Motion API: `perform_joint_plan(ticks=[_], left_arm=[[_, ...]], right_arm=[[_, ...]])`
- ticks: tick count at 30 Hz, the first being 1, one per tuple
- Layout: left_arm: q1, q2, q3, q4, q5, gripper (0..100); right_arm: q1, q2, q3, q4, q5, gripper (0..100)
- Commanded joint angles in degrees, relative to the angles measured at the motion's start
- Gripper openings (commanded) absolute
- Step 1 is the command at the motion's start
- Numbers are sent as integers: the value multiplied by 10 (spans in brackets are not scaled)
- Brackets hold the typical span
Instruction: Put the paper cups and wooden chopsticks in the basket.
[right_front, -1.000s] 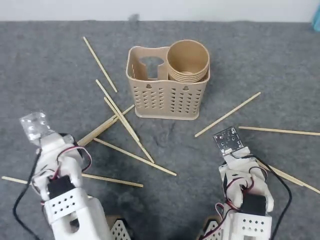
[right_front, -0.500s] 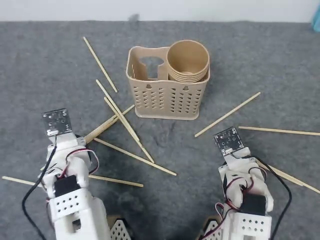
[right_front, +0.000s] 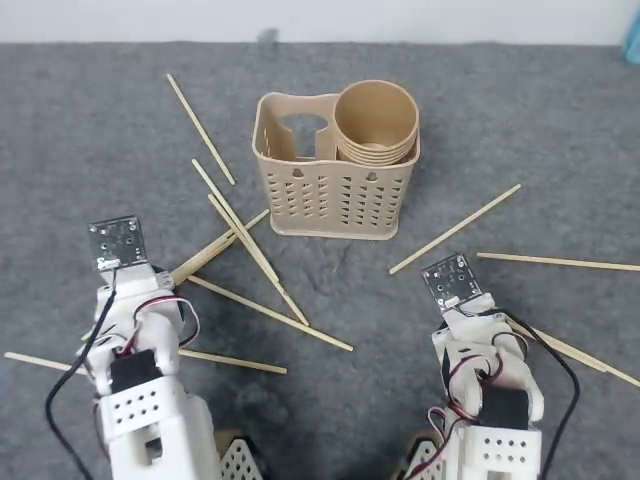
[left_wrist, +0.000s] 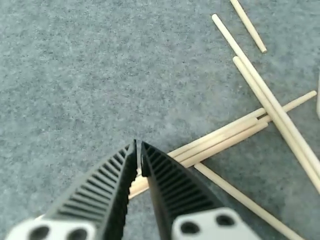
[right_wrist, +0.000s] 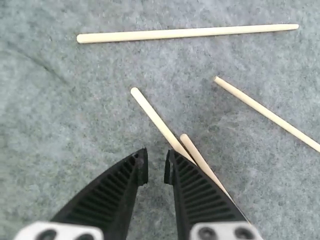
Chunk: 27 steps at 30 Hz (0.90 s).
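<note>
Left tool (left_wrist: 138, 146) pressed together, right tool (right_wrist: 155, 162) parted a crack; both empty.
One basket (right_front: 330, 195) stands far back on the desk (right_front: 520, 120), one stack of cups (right_front: 375, 120) in its right compartment, and about eleven chopsticks (right_front: 270, 312) lie scattered around. The wrist views show each tool over a pair of chopsticks; the high view shows the basket.

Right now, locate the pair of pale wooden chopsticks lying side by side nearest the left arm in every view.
High view: the pair of pale wooden chopsticks lies diagonally, just beyond the left arm.
Left wrist view: the same pair runs out from beneath the shut jaws.
Right wrist view: a different pair lies by that arm's jaws.
Shared landmark: two long chopsticks crossing the pair's far end.
</note>
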Motion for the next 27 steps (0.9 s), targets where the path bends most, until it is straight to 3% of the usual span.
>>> perform_joint_plan(ticks=[1,11,17,21,27], left_arm=[[-2,-7,0,-14,-8,16],[-3,-6,-2,-9,-31,16],[-2,-1,-32,62,-35,16],[-3,-1,-34,68,-35,17],[-4,0,-51,105,-32,149]], right_arm=[[-4,-8,-7,-6,-8,65],[19,-3,-21,0,-7,69],[21,-2,-33,5,-7,69],[23,-2,-69,38,0,69],[47,-1,-106,54,69,70]])
